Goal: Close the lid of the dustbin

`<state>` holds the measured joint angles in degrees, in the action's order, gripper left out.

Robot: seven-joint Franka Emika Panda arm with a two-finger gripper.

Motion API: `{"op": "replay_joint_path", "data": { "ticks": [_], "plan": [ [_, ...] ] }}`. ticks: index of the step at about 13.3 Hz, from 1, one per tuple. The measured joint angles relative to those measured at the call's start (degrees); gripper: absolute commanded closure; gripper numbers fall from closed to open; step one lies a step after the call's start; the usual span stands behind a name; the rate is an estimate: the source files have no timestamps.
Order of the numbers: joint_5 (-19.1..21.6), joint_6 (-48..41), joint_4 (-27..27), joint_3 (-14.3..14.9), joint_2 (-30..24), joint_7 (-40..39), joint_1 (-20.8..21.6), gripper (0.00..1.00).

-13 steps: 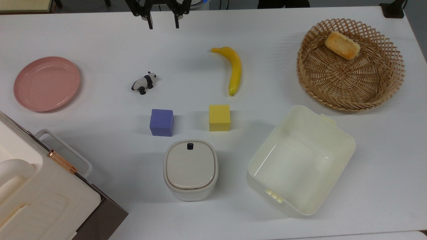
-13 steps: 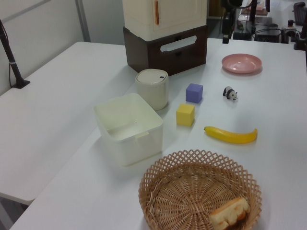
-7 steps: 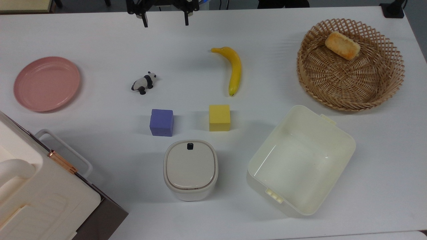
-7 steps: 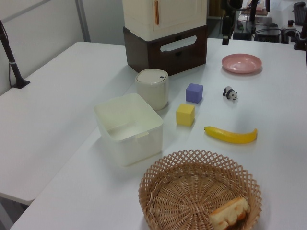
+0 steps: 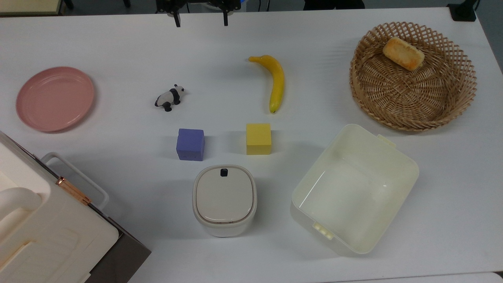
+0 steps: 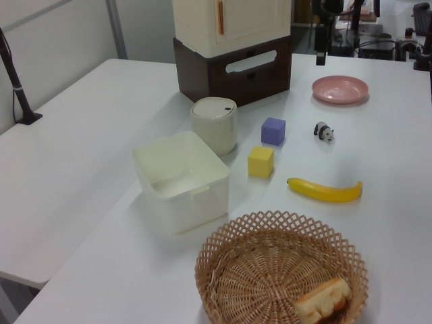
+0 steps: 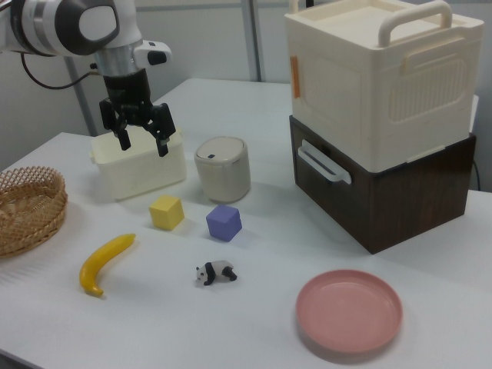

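Hand (image 7: 143,143) raised, fingers spread downward

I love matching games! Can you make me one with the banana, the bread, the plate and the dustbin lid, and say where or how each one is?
Things:
1. banana
2. bread
3. plate
4. lid

Place, colour or state:
A. pink, with nothing on it
B. lying flat, shut on the dustbin
C. inside the wicker basket
D. yellow, lying on the bare table

Pairs: 1-D, 2-C, 3-A, 4-B
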<state>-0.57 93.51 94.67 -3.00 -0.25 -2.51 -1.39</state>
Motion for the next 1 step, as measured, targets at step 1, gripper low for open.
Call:
{"op": "replay_joint_path", "data": {
  "ticks": [1],
  "plan": [
    [0.0, 0.0, 0.0, 0.0, -0.1, 0.0, 0.0, 0.0]
  ]
}}
